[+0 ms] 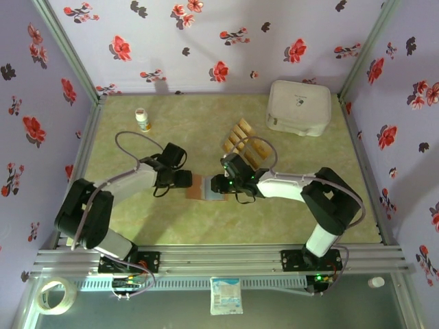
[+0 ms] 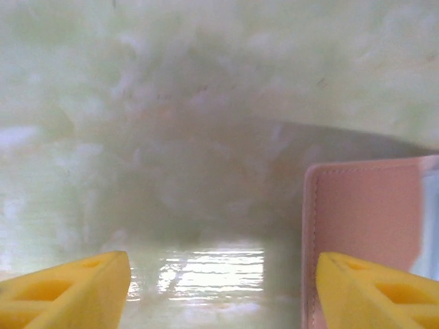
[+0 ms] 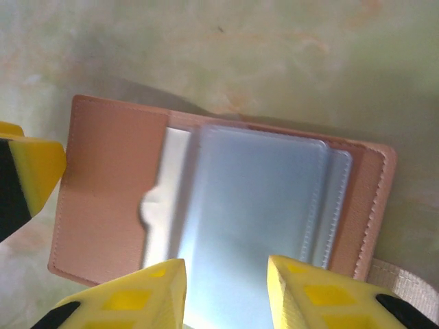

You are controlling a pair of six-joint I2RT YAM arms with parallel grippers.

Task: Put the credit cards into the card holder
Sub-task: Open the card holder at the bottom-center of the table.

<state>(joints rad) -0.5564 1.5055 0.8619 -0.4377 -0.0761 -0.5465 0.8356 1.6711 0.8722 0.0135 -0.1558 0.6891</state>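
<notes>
Small white bottle (image 1: 143, 120) stands upright near the far-left corner of the table (image 1: 171, 226). Left gripper (image 1: 184, 179) is down at mid-table with its jaws spread wide and nothing between them. In its wrist view the card holder (image 1: 198, 187) sits at the right-hand fingertip, outside the gap.

Holder lies flat and folded open at table centre, between the two grippers. Reddish-brown leather on its left half, a stack of clear plastic sleeves (image 3: 260, 199) on the right half. Can't tell if any card sits in the sleeves.

Right gripper (image 1: 218, 184) is over the holder's right side, jaws narrowed but gapped, sleeves visible through the gap. Can't tell if the tips touch them.

Credit cards (image 1: 245, 142) lie in a fanned row just beyond the right gripper, outside the holder. White rounded box (image 1: 298, 107), lid shut, sits at the far-right corner.
</notes>
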